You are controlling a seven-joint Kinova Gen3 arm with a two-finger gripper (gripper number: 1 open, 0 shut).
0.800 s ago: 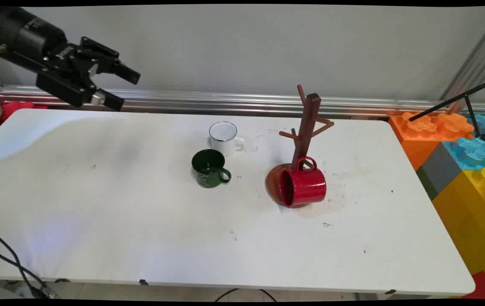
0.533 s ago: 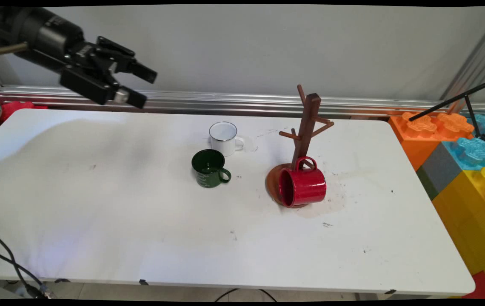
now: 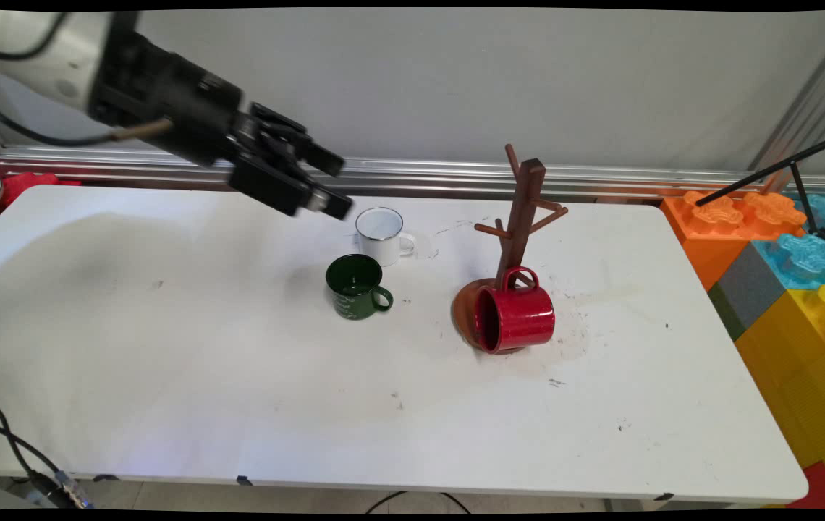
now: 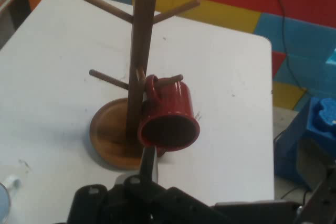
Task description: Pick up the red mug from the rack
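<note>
Your white desk (image 3: 166,376) stretches wide, with big toy building blocks (image 3: 781,268) stacked past its right end. Toward the desk's right of centre stands the wooden mug tree (image 3: 521,217) on its round base, upright, pegs sticking out both ways. A red mug (image 3: 515,317) hangs by its handle on a low peg, tipped on its side, mouth facing left in the main view and resting against the base. To the left sit two more mugs close together: the dark green mug (image 3: 354,286) nearer you, the white enamel mug (image 3: 381,235) just behind it, both upright. Your hand (image 3: 334,187) hovers above the desk, just left of the white mug, fingers spread apart, holding nothing.
</note>
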